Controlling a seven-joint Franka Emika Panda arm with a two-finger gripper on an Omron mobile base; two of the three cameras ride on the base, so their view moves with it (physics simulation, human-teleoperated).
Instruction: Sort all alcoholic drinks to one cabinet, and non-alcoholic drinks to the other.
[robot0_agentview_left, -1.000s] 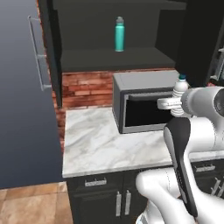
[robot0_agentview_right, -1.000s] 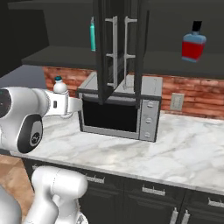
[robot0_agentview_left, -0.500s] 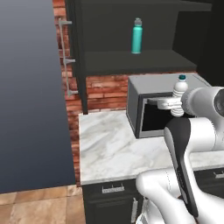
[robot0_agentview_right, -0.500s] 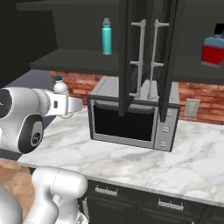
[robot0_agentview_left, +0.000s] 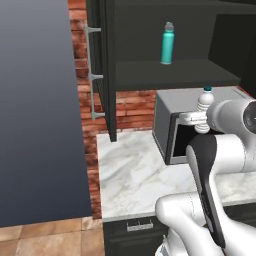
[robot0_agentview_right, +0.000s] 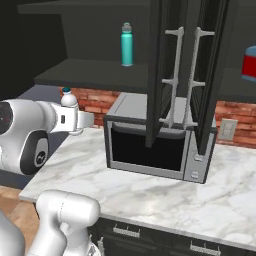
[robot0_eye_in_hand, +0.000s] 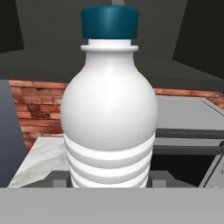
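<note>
- the gripper (robot0_agentview_left: 200, 119) is clamped around the lower body of the ribbed water bottle (robot0_agentview_left: 204, 103), which stands upright in it; the hand view shows the water bottle (robot0_eye_in_hand: 109, 118) close up, its ribs sitting between the two finger tips, with a dark teal cap on top rather than a white one.
- the bottle is held in the air in front of the microwave (robot0_agentview_right: 155, 142), above the marble counter (robot0_agentview_left: 132, 172) and below the open cabinet's shelf (robot0_agentview_left: 175, 77).
- the teal bottle (robot0_agentview_left: 167, 43) stands upright on that shelf, well apart from the held bottle; from the right side the teal bottle (robot0_agentview_right: 127, 44) is at the same spot, left of the two cabinet doors (robot0_agentview_right: 172, 75) that stand open edge-on with their silver bar handles.
- a blue bottle with a red label (robot0_agentview_right: 249, 64) sits at the far right edge, apparently on the shelf of the other cabinet.
- step in hand, as i judge it: carrying the water bottle to join the teal one, since both are non-alcoholic.
- the next move calls for lifting the bottle above the shelf edge, reaching forward into the cabinet, and setting it down beside the teal bottle without knocking it, then letting go.
- the shelf lip and the open door on the left are the likely snags on the way up.
</note>
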